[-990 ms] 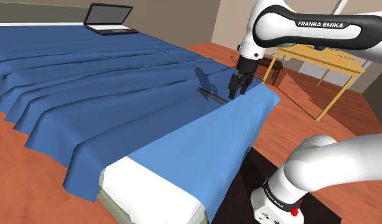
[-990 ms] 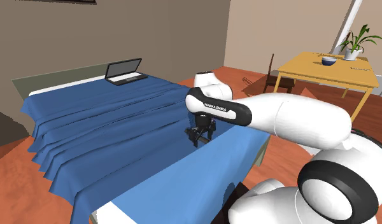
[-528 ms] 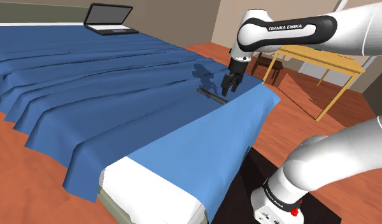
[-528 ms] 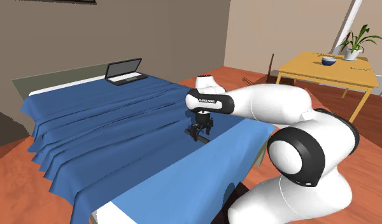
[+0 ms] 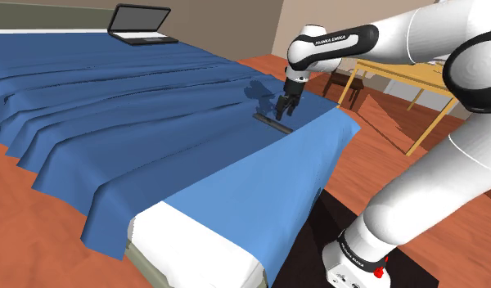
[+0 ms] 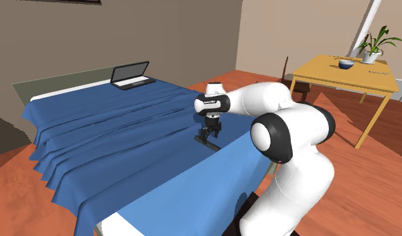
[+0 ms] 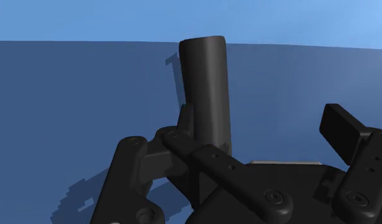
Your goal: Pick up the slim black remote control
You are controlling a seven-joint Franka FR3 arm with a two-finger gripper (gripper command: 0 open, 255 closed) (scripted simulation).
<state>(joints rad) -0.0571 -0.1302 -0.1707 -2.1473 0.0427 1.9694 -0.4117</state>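
Low over the blue bedspread (image 5: 154,106), gripper (image 5: 281,112) hovering, fingers (image 7: 341,124) standing apart. Black remote (image 5: 272,123) lying flat just beneath, running between the fingers; seemingly unclasped, contact unclear.

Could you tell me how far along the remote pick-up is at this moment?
Done: the approach, as the jaws hang just above one end of the slim black remote control. In hand: lining up the grasp. The wrist view shows the jaws apart with the remote between them, apparently not clasped. Left: closing and lifting, since the remote lies flat on the blue bedspread.
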